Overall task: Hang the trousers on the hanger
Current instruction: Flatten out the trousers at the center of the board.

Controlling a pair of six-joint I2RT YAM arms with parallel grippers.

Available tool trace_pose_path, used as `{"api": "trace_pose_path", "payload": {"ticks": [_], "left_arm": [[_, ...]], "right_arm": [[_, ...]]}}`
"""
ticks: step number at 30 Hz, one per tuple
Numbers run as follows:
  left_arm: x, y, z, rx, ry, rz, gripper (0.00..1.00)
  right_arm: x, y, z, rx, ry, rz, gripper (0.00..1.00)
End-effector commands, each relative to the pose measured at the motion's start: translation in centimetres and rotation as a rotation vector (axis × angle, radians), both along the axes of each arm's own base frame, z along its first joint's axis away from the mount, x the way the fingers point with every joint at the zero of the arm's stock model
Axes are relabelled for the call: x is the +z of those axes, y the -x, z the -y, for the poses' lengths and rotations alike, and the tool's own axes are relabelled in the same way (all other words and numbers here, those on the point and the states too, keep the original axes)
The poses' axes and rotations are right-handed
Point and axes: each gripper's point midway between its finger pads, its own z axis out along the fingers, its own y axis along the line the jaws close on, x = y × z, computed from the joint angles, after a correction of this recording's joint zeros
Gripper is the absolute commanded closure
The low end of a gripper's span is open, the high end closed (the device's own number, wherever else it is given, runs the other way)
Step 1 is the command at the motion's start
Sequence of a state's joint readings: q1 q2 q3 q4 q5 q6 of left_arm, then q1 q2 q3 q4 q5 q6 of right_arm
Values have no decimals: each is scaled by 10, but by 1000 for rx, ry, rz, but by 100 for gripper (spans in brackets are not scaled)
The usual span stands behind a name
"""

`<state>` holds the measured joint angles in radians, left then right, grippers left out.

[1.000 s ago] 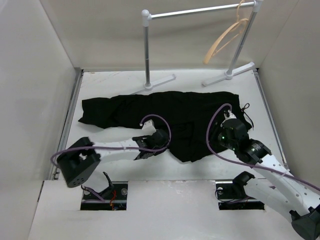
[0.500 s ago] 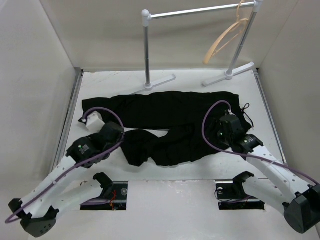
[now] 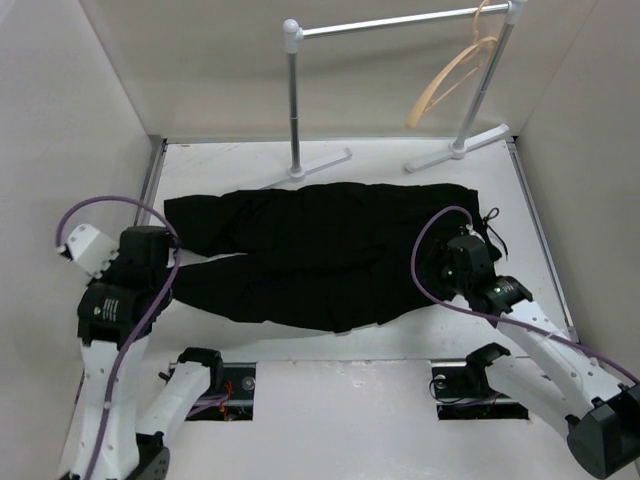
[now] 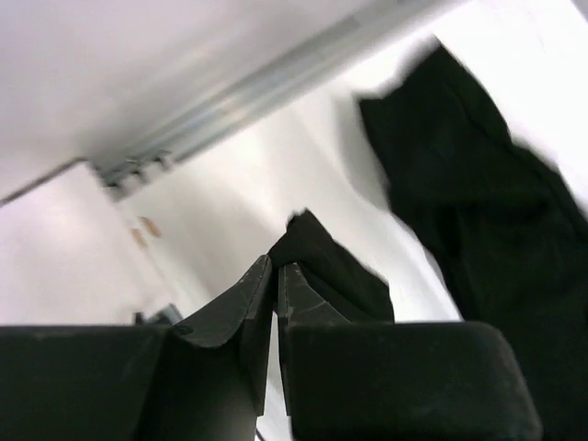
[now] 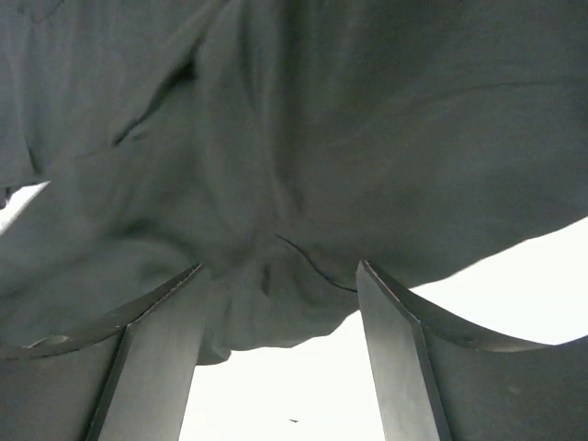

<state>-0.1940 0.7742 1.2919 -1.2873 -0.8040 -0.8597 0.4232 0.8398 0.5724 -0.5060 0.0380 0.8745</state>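
Table [image 3: 230, 170]: white, walled. Trousers [image 3: 330, 250]: black, spread flat across middle, waist at right. Rack [image 3: 400, 22]: at back. Hanger [image 3: 436, 85]: hooked on rack's right end, well apart from trousers. Left gripper [image 4: 276, 271]: fingers together, pinching leg end. Right gripper [image 5: 280, 266]: fingers apart over waist fabric.

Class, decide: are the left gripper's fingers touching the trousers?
Touching. The left wrist view shows the fingers shut, pinching a corner of the black trousers at their tips.
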Motion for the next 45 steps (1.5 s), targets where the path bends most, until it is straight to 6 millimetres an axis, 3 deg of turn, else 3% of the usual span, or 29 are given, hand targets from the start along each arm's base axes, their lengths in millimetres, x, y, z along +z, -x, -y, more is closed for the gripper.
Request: {"api": "trace_pose_path", "payload": {"ticks": [1,4,6,8,10,14,17,20,22,24,25,27,29,31,33,35,37,39,41,45], "left_arm": [[38,17,-32,124,-102,51,96],[43,3,-30,88,-85,14,96],[26,13,-35,109,-80,-56,97],[7,25,-38,133,-71,-110,97],[-8,19,-40,144,-40,-125,96],[-44,-47,-59,171,35,-128,96],[-85,-92,-90,258,84,-167,97],[-131,-118,-124,322,115,-321,97],[-152,-129,-140,323,143,-419,94],[-150,-143,-145,315,158,-416,83],[-138,-155,-141,293,151,-369,74],[-113,-185,-120,201,114,-275,59],[-95,-195,-100,143,92,-220,48],[-89,-190,-73,88,102,-163,43],[-102,-171,-44,33,154,-152,43],[-130,-138,-20,16,242,-157,43],[-163,-97,-8,38,338,-178,43],[-189,-59,-4,81,400,-203,46],[-203,-35,-1,118,410,-226,47],[-200,-29,-6,178,404,-197,48]], "right_arm": [[2,-2,9,-26,17,25,32],[4,0,8,-15,15,15,39],[6,1,10,-22,18,19,49],[8,2,10,-23,19,23,51],[6,2,15,-33,27,18,51],[2,-3,25,-60,52,2,40],[8,-6,32,-90,62,12,34],[14,-7,46,-142,84,28,31],[21,-7,57,-174,90,47,29],[24,-5,68,-204,101,54,27],[23,-3,73,-216,110,50,26],[23,0,77,-236,111,46,25],[21,1,81,-259,121,36,24],[13,2,83,-277,118,0,30],[6,2,93,-329,127,-27,48],[0,0,103,-385,112,-54,74],[-4,-4,107,-410,85,-74,87],[-5,-9,105,-408,55,-73,88],[-4,-12,103,-409,43,-63,80],[-4,-15,88,-359,27,-47,53]]}}
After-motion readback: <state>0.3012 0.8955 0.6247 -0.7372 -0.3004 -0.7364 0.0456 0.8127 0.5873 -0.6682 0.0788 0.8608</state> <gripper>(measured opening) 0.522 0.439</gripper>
